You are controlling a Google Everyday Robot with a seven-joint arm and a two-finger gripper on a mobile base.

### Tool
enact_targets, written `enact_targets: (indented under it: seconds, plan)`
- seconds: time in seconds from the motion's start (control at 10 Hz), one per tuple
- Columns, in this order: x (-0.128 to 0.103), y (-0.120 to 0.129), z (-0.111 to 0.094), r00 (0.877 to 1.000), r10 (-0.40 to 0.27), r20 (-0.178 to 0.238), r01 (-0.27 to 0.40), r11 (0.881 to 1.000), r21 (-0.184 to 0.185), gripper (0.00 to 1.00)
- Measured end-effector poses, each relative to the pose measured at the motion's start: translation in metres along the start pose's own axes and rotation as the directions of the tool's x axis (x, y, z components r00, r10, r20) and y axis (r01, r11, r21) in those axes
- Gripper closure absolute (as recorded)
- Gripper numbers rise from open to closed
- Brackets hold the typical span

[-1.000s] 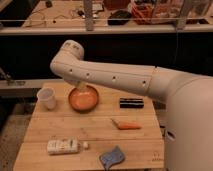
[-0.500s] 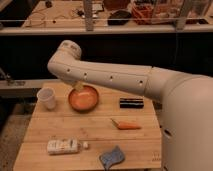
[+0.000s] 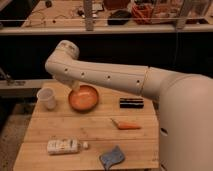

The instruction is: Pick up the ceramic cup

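Leftward a little my elbow has drifted since a second ago, bringing my gripper (image 3: 75, 87) over the bowl's (image 3: 83, 99) far rim, likely staged to reach the cup (image 3: 46, 98). Released or clenched, I cannot tell. That cup stands centre left on the table (image 3: 70, 127), just left of the bowl, upright, mouth up, long axis vertical.

Small white ceramic cup (image 3: 46, 98), standing upright, wide end up, near the gripper (image 3: 75, 87), off to its left, not touching.
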Motion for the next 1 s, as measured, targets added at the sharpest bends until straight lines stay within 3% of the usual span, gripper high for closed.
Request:
enact_targets:
  seconds: [1.0]
  plan:
    - [-0.022, -0.019, 0.018, 0.992, -0.104, 0.069, 0.101, 0.994, 0.048, 0.2]
